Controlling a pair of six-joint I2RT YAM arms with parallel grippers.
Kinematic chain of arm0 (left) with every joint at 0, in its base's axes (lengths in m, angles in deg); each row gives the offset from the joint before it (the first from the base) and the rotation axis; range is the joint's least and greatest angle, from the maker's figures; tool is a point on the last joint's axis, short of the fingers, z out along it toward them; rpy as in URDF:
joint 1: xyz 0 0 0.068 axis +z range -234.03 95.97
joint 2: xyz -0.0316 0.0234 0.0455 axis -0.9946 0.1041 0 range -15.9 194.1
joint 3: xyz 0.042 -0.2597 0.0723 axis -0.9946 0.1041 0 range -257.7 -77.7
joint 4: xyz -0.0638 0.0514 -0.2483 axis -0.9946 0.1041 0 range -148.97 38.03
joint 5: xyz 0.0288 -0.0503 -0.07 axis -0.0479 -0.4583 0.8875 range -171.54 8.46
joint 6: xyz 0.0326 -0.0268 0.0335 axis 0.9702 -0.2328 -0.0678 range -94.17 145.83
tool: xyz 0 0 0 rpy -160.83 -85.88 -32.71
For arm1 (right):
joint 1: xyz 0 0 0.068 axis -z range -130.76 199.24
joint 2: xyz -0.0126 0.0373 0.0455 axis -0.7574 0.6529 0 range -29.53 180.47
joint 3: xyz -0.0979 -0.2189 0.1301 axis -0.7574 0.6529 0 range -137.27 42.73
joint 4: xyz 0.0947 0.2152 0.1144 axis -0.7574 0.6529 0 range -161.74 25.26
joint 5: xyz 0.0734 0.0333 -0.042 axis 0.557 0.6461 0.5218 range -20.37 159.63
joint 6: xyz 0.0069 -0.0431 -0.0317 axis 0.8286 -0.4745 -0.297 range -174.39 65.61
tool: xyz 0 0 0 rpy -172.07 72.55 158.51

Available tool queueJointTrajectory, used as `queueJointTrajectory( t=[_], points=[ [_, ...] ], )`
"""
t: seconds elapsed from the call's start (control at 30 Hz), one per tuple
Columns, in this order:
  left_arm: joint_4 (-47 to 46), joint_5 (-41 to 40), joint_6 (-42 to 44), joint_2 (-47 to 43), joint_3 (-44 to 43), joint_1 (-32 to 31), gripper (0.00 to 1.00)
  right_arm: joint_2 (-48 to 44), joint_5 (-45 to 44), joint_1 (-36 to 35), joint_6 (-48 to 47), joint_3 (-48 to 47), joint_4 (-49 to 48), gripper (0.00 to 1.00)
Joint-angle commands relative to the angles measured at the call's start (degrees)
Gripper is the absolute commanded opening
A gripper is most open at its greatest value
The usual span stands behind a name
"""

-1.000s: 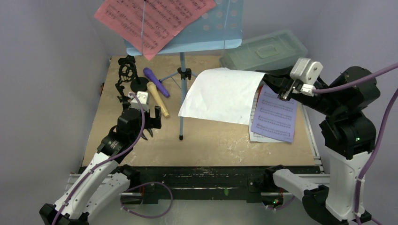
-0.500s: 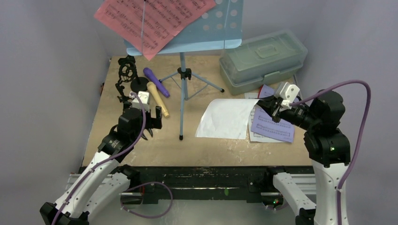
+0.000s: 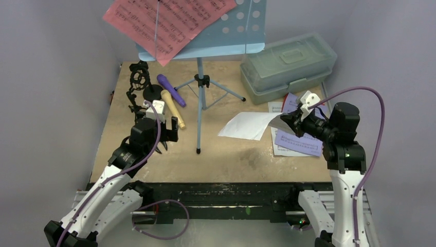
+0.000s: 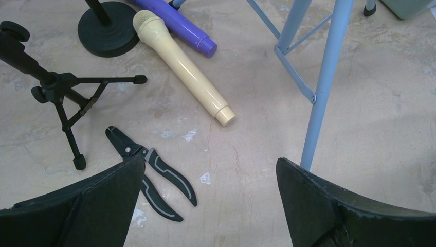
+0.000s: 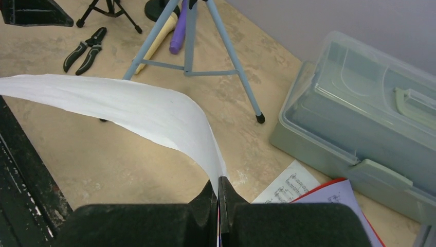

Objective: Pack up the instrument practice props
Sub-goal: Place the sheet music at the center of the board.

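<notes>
Spanning the scene, the desk (image 3: pixel 241 159) carried every prop, none yet packed. The pale-blue music rack (image 3: pixel 241 25) stood upright on its tripod at the back, a pink page (image 3: pixel 164 20) resting aslant on its panel. To its right sat the grey-green box (image 3: pixel 288 64) with its lid shut, so it would probably need opening before anything went in.

The white page (image 3: pixel 247 126) was pinched at one edge by the right tool (image 5: pixel 220 200), its jaws tight together on the paper. Gripped only there, the sheet arched up and sagged toward the desk at its free end. A lavender page (image 3: pixel 298 141) lay flat just beneath that tool, on other sheets, likely the pile being gathered.

Left of the rack's legs lay the tan microphone (image 4: pixel 180 62) and the purple microphone (image 4: pixel 175 25), touching. The round-base holder (image 4: pixel 107 35) and the tripod holder (image 4: pixel 56 87) stood beside them.

The left tool (image 4: pixel 208 170) hovered wide and empty above the desk, black pliers (image 4: pixel 149 175) just under one finger, seemingly waiting its turn.
</notes>
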Motion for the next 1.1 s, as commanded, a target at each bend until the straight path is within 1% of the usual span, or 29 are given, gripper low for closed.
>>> queueJointTrajectory(
  t=[0.0,0.33,0.8,1.07],
  points=[
    [-1.89,0.62,0.67,0.06,-0.35,0.48,1.00,0.30,-1.34,1.18,1.19,1.61,-2.14,0.00],
    [-1.72,0.63,0.68,-0.25,-0.32,0.48,1.00,4.92,-0.46,3.98,1.08,2.83,-0.93,0.00],
    [-1.80,1.24,0.58,-0.39,-0.32,0.48,1.00,7.60,-1.13,8.08,3.64,7.20,-4.91,0.00],
    [-1.82,1.34,0.59,-0.44,-0.31,0.48,1.00,10.96,0.69,13.73,2.79,8.56,-6.36,0.00]
  ],
)
